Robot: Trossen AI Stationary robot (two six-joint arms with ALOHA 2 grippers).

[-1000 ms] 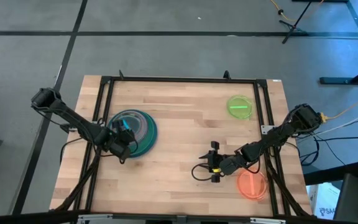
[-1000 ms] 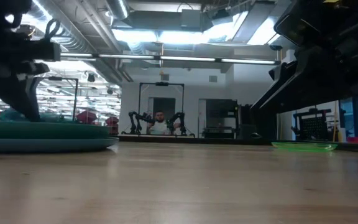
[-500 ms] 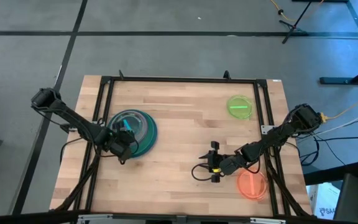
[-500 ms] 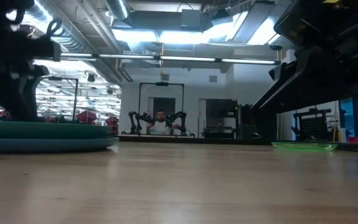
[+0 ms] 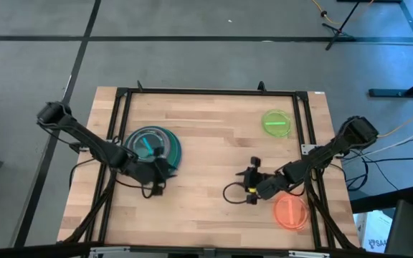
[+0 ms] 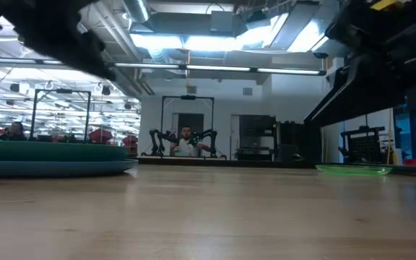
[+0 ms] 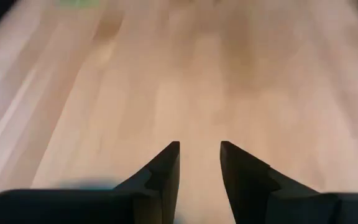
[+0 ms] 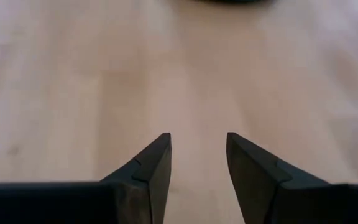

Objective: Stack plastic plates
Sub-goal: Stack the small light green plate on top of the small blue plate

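Near the left edge of the table [image 5: 214, 136], a stack of plates [image 5: 151, 147] is lying flat, teal on a wider blue rim; being round, the plates are showing no long axis, and the left gripper [image 5: 162, 174] is being held just beside the stack toward the near edge, fingers slightly apart and empty. The right gripper [image 5: 249, 188] is being held over bare wood near the table's middle, fingers parted around nothing. A lime plate [image 5: 277, 122] is lying toward the far right corner and an orange plate [image 5: 290, 212] at the near right corner, both flat.

Bright even overhead light, soft shadows, blurred wrist views
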